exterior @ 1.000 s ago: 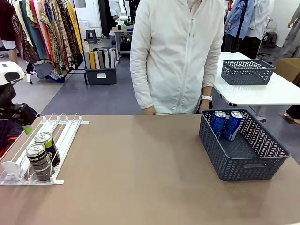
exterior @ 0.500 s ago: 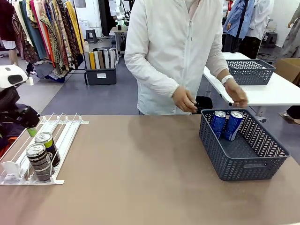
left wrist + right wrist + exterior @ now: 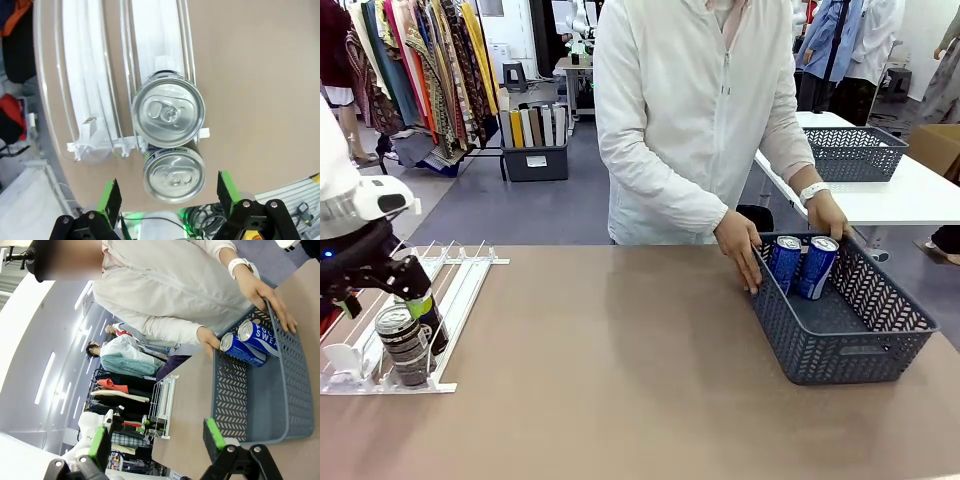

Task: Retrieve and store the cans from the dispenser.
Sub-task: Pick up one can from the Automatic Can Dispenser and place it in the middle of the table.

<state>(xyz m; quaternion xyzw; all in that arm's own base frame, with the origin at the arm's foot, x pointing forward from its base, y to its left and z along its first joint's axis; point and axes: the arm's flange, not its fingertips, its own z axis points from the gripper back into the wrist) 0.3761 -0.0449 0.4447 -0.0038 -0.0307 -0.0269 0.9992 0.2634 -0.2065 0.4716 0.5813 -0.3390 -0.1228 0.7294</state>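
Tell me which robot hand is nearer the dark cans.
Left. The left hand hovers open above the dark cans; the right hand is far off, by the basket.

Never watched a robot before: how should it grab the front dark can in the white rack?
Probably its upper side wall, from straight above, open left gripper straddling the lane: the front dark can stands upright, another can sits close behind, and white rack wires flank its base.
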